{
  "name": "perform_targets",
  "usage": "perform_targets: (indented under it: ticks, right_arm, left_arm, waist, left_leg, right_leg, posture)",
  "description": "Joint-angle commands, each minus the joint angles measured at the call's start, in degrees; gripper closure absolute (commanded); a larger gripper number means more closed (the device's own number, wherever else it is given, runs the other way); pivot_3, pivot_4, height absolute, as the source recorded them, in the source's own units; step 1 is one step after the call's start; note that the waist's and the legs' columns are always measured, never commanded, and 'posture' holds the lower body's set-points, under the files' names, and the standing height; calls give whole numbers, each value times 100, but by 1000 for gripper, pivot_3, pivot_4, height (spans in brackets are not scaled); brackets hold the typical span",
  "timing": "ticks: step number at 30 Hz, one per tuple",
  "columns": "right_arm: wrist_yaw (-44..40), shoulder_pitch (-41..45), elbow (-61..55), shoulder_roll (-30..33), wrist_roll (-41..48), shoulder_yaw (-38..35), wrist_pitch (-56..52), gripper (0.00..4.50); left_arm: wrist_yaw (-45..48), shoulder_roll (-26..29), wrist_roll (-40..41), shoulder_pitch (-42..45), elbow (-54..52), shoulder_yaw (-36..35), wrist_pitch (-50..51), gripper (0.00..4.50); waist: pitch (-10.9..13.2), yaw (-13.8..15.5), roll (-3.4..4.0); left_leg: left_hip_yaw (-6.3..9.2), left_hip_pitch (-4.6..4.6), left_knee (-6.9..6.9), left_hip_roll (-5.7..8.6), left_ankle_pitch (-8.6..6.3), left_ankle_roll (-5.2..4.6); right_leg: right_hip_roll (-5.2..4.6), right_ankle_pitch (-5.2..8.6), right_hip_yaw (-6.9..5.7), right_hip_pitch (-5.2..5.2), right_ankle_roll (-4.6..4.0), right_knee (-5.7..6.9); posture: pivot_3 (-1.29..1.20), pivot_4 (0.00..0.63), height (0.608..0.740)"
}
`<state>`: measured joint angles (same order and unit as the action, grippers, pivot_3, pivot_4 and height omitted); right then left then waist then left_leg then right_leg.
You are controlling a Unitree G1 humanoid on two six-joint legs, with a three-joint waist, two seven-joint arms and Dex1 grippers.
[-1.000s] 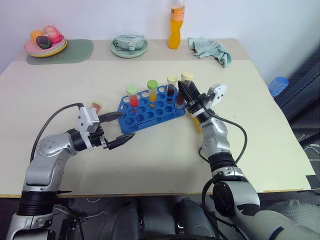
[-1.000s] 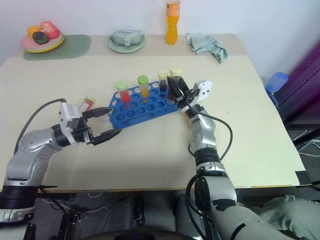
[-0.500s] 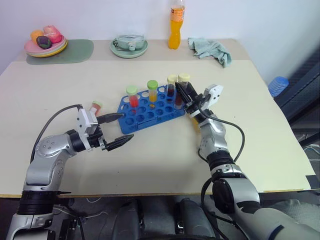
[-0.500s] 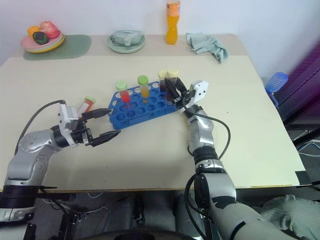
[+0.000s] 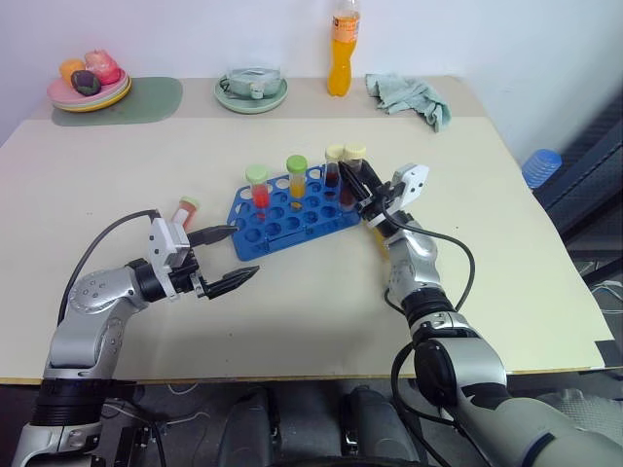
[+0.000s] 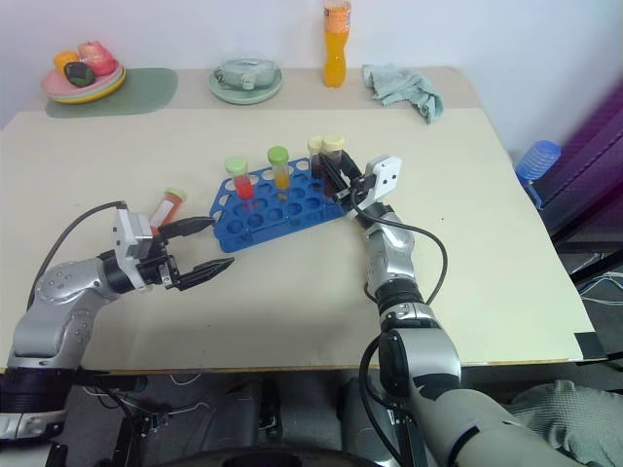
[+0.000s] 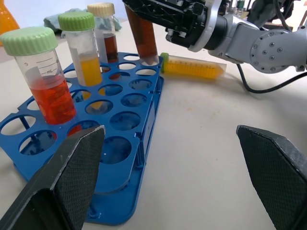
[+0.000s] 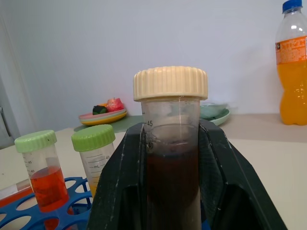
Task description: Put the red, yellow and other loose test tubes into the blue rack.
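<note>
The blue rack [image 5: 284,211] lies mid-table and holds a red tube [image 5: 257,187], a yellow tube [image 5: 296,176] and a dark tube [image 5: 335,166]. My right gripper [image 5: 358,183] is shut on a cream-capped brown tube [image 8: 171,158], which stands upright with its lower end at a hole on the rack's right end [image 7: 147,58]. A yellow tube [image 7: 193,66] lies on the table behind that arm. To the left of the rack lies a red tube [image 5: 184,208] with a green cap. My left gripper [image 5: 228,256] hangs open and empty in front of the rack's left corner.
Along the far edge stand a plate of fruit [image 5: 88,88] on a green mat [image 5: 146,100], a green dish [image 5: 251,92], an orange drink bottle [image 5: 342,51] and a teal cloth [image 5: 411,98]. A blue ribbed object [image 5: 541,165] sits beyond the table's right edge.
The brown tube in my right gripper has edged closer to the dark tube in the rack. My left gripper has stayed open in about the same place.
</note>
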<state>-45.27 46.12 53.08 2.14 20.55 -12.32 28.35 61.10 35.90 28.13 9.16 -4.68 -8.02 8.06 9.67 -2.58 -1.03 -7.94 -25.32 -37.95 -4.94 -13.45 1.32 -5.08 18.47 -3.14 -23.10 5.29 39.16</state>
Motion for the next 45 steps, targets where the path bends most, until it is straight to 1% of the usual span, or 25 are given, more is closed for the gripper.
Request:
perform_targets:
  ticks: [1,3,5,6,9,10,11,16,21,24,27,30,32,34,36,38,39,41,42,44,45]
  right_arm:
    - [-58,68,16,65,76,-103,68,3718]
    - [-97,58,4,77,94,-118,61,3718]
    - [-147,45,-24,93,119,-133,42,2648]
    - [-172,35,-43,100,130,-136,34,2245]
    - [-223,16,-97,110,131,-139,24,710]
    - [-221,11,-112,115,113,-137,42,290]
    - [-195,7,-129,120,80,-130,85,13]
    - [-132,-49,-331,170,-46,-61,250,13]
    - [-62,-191,-807,334,-111,39,61,13]
    - [116,-368,-1456,527,-219,166,-249,13]
    - [544,-572,-2295,772,-438,263,-567,13]
    - [681,-783,-3107,999,-467,398,-1047,13]
    - [753,-915,-3831,1218,-337,438,-1661,13]
    - [648,-1041,-4580,1511,-69,523,-2519,13]
    - [1168,-1194,-5414,1863,-255,539,-3688,13]
    - [1678,-1272,-6004,2115,-385,528,-4723,13]
    - [1823,-1243,-6280,2357,-357,553,-5569,13]
    - [1840,-1124,-6621,2761,-17,549,-7032,13]
    - [1807,-1058,-6697,2904,150,532,-7599,13]
    - [1834,-937,-6729,3113,316,539,-8468,13]
    - [1820,-909,-6745,3219,339,584,-8739,13]
  left_arm:
    - [-8,55,66,-3,-189,-159,-103,0]
    - [-10,53,65,7,-188,-152,-105,0]
    - [-7,44,58,32,-162,-136,-113,0]
    - [-6,37,56,43,-152,-128,-116,0]
    - [-6,18,44,75,-117,-104,-129,0]
    - [-8,12,42,82,-113,-98,-130,0]
    - [-13,4,40,91,-109,-91,-130,0]
    - [-45,-56,28,114,-120,-43,-124,0]
    - [-95,-104,22,149,-165,-12,-87,0]
    - [-114,-129,13,182,-162,13,-75,0]
    - [-119,-146,5,217,-113,48,-86,0]
    - [-120,-162,2,238,-95,72,-90,0]
    - [-96,-186,-21,286,-21,100,-115,0]
    - [-47,-220,-33,361,73,131,-151,0]
    - [6,-254,-59,442,187,166,-201,0]
    - [44,-272,-73,489,266,194,-246,0]
    - [70,-291,-90,529,343,214,-289,0]
    - [132,-325,-121,594,498,247,-379,0]
    - [157,-341,-132,611,552,263,-417,0]
    - [191,-378,-154,631,620,285,-474,0]
    - [198,-396,-169,638,642,299,-497,0]
  waist:
    - [0,-1,0]
    - [0,0,0]
    - [0,1,0]
    - [0,1,0]
    - [1,-3,1]
    - [1,-5,1]
    - [1,-5,1]
    - [1,1,1]
    - [2,2,3]
    - [2,6,4]
    - [3,9,4]
    - [3,4,4]
    - [4,12,6]
    - [4,19,7]
    - [4,29,6]
    - [4,33,6]
    - [3,27,5]
    - [3,28,5]
    - [3,25,5]
    - [3,17,5]
    - [3,17,5]
  left_leg:
    - [0,0,0,0,0,0]
    - [0,0,0,0,0,0]
    - [0,0,0,0,0,0]
    - [0,0,0,0,0,0]
    - [1,0,0,0,0,0]
    - [1,0,0,0,0,0]
    - [0,0,0,0,0,0]
    - [0,-1,0,0,0,0]
    - [0,-1,0,0,0,0]
    - [3,-1,0,0,0,0]
    - [6,-2,0,0,0,0]
    - [7,-1,0,0,0,0]
    - [7,-1,1,0,0,0]
    - [8,-2,1,0,0,-1]
    - [9,-3,0,2,-1,-1]
    - [11,-3,1,1,-1,-2]
    - [13,-3,1,2,-1,-2]
    - [14,-3,1,3,-1,-2]
    - [14,-3,1,2,-2,-3]
    - [14,-3,3,2,-3,-5]
    - [14,-3,3,2,-3,-6]
  right_leg:
    - [0,0,0,0,0,0]
    - [0,0,0,0,0,0]
    - [0,0,0,0,0,0]
    - [0,0,0,0,0,0]
    - [0,0,0,0,0,0]
    - [0,0,0,-1,0,0]
    - [0,0,0,-1,0,0]
    - [0,0,0,-1,0,-1]
    - [0,0,0,-1,0,-1]
    - [-1,0,0,-1,0,-1]
    - [-1,0,0,-1,0,-1]
    - [-1,0,0,-2,0,-1]
    - [-1,0,0,-2,0,-1]
    - [-1,0,0,-2,0,-2]
    - [-2,0,0,-2,0,-2]
    - [-3,0,0,-2,0,-3]
    - [-3,0,0,-3,0,-4]
    - [-4,0,0,-3,0,-4]
    - [-3,0,0,-2,0,-6]
    - [-3,0,0,-3,-1,-7]
    - [-2,0,0,-3,-1,-7]
  posture:
    - [0,150,740]
    - [0,150,740]
    - [0,150,740]
    - [0,150,740]
    - [0,150,740]
    - [0,150,740]
    - [0,150,740]
    - [0,150,740]
    - [0,150,740]
    - [0,150,740]
    - [0,150,740]
    - [0,150,740]
    - [0,150,740]
    - [0,150,740]
    - [0,150,740]
    - [0,150,740]
    - [0,150,740]
    - [0,150,740]
    - [0,150,740]
    - [0,150,740]
    - [0,150,740]
